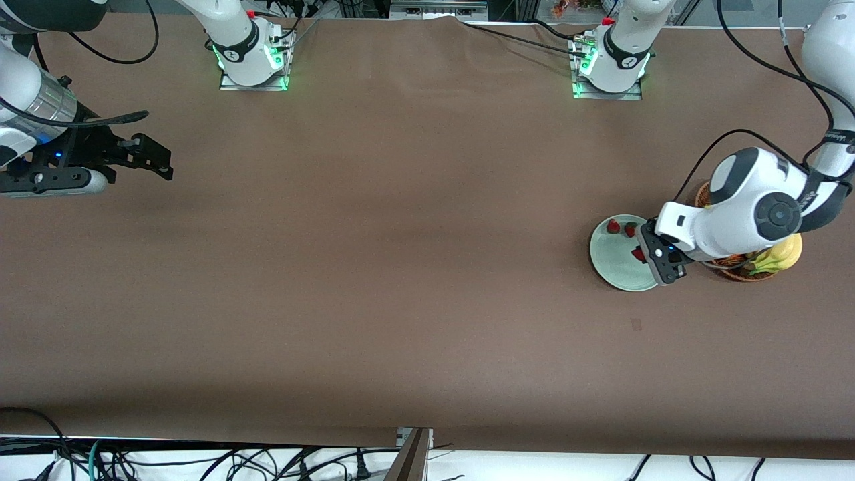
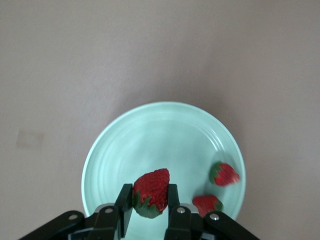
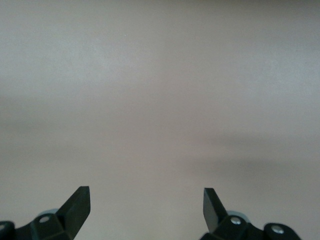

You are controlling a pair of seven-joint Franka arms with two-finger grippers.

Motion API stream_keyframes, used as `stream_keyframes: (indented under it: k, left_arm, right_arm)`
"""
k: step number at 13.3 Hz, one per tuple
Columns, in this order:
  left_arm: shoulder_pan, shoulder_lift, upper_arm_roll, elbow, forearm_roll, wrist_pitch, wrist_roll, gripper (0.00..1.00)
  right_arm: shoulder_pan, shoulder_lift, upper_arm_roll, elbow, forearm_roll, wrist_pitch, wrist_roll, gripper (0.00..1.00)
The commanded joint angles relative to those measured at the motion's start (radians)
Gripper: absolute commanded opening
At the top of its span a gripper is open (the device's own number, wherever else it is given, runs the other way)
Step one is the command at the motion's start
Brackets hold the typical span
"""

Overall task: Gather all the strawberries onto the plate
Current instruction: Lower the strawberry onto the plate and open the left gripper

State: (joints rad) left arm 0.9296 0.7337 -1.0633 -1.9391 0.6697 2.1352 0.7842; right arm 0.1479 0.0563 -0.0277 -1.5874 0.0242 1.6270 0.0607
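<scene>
1. Now the left claw (image 2: 149, 207) hangs over the mint-green plate (image 2: 150, 130) with its fingers pinched on a strawberry (image 2: 151, 191), the green cap turned down toward the claw's body.
2. Two other strawberries already lie on the plate: one (image 2: 224, 173) close to the rim and another (image 2: 207, 203) just beside the claw's finger. In the front view they sit on the part of the plate farther from that camera.
3. The step in hand, as I judge it, is the release of this last berry. The bare middle of the plate lies under and ahead of the claw, which is a good target.
4. Lowering until the berry is close to the plate's surface before parting the fingers should keep it from bouncing or rolling over the raised rim.
5. Parting the fingers only enough to free the fruit would avoid nudging the berry next to the finger.
6. A straight lift afterwards should clear the wicker basket (image 1: 748, 270) of fruit, which stands just beside the plate at the left arm's end of the worktop (image 1: 401, 267).
7. The right claw (image 3: 146, 205) waits over bare worktop at the right arm's end, fingers spread wide and holding nothing.
</scene>
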Motion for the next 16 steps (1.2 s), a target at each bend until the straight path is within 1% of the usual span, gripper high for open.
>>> stream_keyframes:
  k: [1, 3, 4, 5, 7, 8, 9, 10, 11, 13, 14, 15, 16]
  left_arm:
    - [0.006, 0.01, 0.045, -0.093, 0.07, 0.155, 0.012, 0.23]
    - [0.005, 0.01, 0.057, -0.109, 0.09, 0.181, 0.012, 0.24]
    - [0.002, 0.01, 0.057, -0.109, 0.09, 0.183, 0.012, 0.47]
    - [0.003, 0.009, 0.057, -0.109, 0.09, 0.181, 0.013, 0.99]
    - [0.011, 0.0, 0.051, -0.11, 0.09, 0.175, 0.013, 1.0]
    - [0.017, -0.008, 0.034, -0.107, 0.084, 0.169, 0.01, 1.0]
    - [0.043, -0.019, -0.01, -0.101, 0.061, 0.135, 0.004, 1.0]
    - [0.082, -0.019, -0.079, -0.086, 0.023, 0.061, -0.005, 1.0]
    - [0.101, -0.019, -0.125, -0.045, -0.02, -0.017, -0.011, 1.0]
    - [0.097, -0.02, -0.158, 0.017, -0.064, -0.137, -0.063, 1.0]
    - [0.098, -0.02, -0.194, 0.066, -0.091, -0.212, -0.098, 1.0]
    - [0.088, -0.022, -0.208, 0.144, -0.134, -0.327, -0.149, 1.0]
    - [0.063, -0.022, -0.22, 0.22, -0.151, -0.439, -0.213, 1.0]
  right_arm:
    - [-0.008, 0.005, 0.005, 0.02, -0.003, -0.012, -0.002, 1.0]
    - [-0.008, 0.005, 0.005, 0.02, -0.003, -0.012, -0.002, 1.0]
    - [-0.008, 0.005, 0.005, 0.02, -0.003, -0.012, -0.002, 1.0]
    - [-0.008, 0.005, 0.005, 0.02, -0.003, -0.012, -0.002, 1.0]
    - [-0.008, 0.005, 0.005, 0.02, -0.003, -0.012, -0.002, 1.0]
    - [-0.008, 0.005, 0.005, 0.02, -0.001, -0.012, -0.002, 1.0]
    - [-0.008, 0.005, 0.005, 0.02, -0.001, -0.012, -0.001, 1.0]
    - [-0.008, 0.005, 0.005, 0.02, -0.001, -0.012, -0.001, 1.0]
    - [-0.008, 0.005, 0.005, 0.02, -0.001, -0.006, -0.001, 1.0]
    - [-0.011, 0.005, 0.006, 0.029, 0.0, -0.004, -0.001, 1.0]
    - [-0.01, 0.005, 0.006, 0.032, -0.001, -0.004, -0.002, 1.0]
    - [-0.01, 0.007, 0.006, 0.032, 0.0, -0.004, -0.002, 1.0]
    - [-0.013, 0.007, 0.006, 0.032, 0.0, -0.006, -0.002, 1.0]
